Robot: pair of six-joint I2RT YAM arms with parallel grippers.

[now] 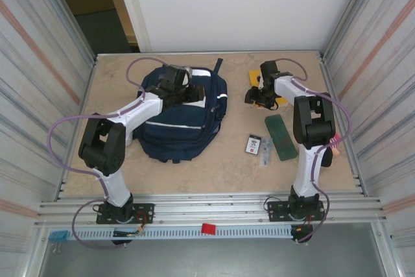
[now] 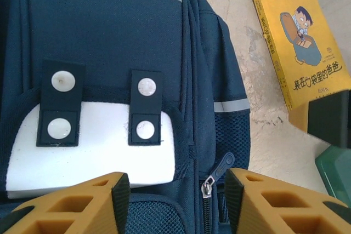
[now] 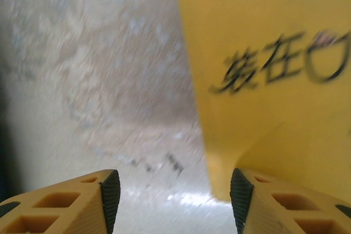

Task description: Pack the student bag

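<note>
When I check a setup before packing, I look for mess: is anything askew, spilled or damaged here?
Nothing stands out. The backpack lies flat on the table; the yellow book, green case and small card lie beside it, with nothing visibly spilled or damaged.

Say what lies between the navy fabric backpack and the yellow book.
Bare beige mottled tabletop, in the left wrist view, separates the navy fabric backpack from the yellow paperback book.

Parted claw (image 3: 174, 193) — yellow book (image 3: 263, 80) corner
</note>
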